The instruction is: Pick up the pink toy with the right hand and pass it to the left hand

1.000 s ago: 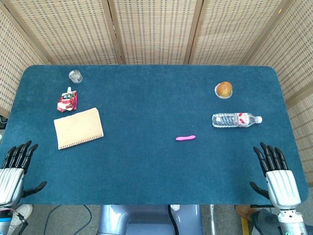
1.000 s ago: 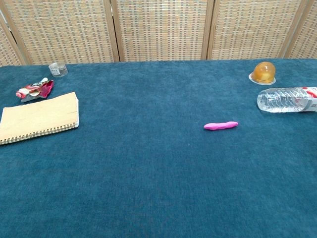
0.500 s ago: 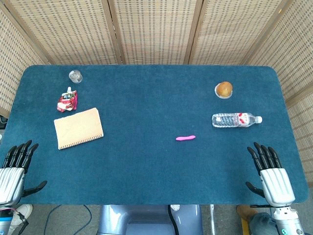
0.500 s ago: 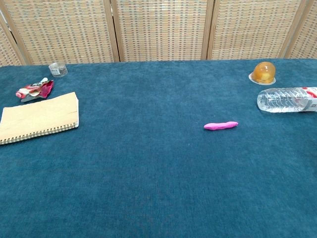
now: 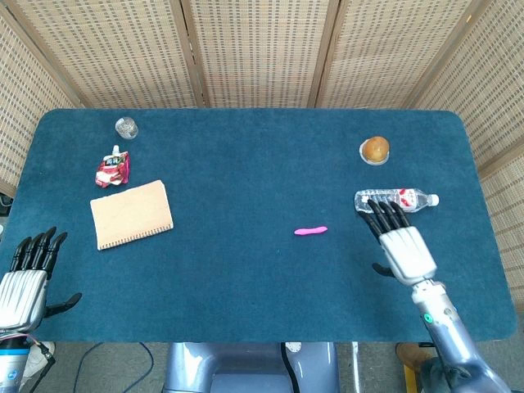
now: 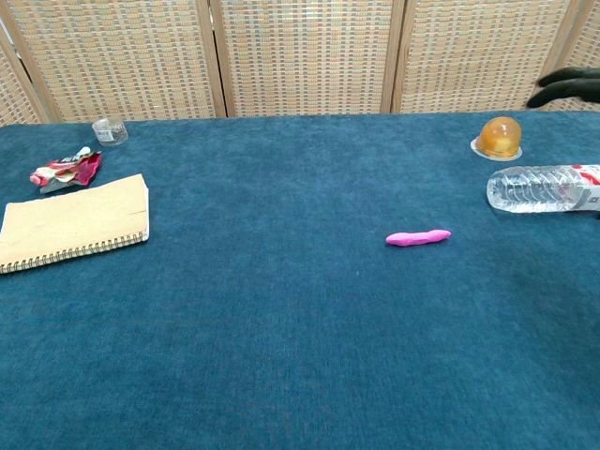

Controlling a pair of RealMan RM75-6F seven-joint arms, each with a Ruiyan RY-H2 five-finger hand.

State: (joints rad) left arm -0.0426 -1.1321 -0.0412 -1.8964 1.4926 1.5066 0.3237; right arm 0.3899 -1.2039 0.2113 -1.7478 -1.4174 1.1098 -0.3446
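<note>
One pink toy (image 5: pixel 311 231), one water bottle (image 5: pixel 396 199), one jelly cup, one notebook (image 5: pixel 131 214), one red pouch (image 5: pixel 112 169), one small glass (image 5: pixel 126 127), and two hands: left hand (image 5: pixel 24 278), right hand (image 5: pixel 397 240).

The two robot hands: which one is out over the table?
The right robot hand, fingers spread beside the water bottle. The left robot hand sits at the table's near edge.

Water bottle (image 6: pixel 544 188) cap end (chest view) beyond right edge.

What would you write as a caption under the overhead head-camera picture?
Right hand open above the table, right of the pink toy; left hand open at the near-left edge.
</note>
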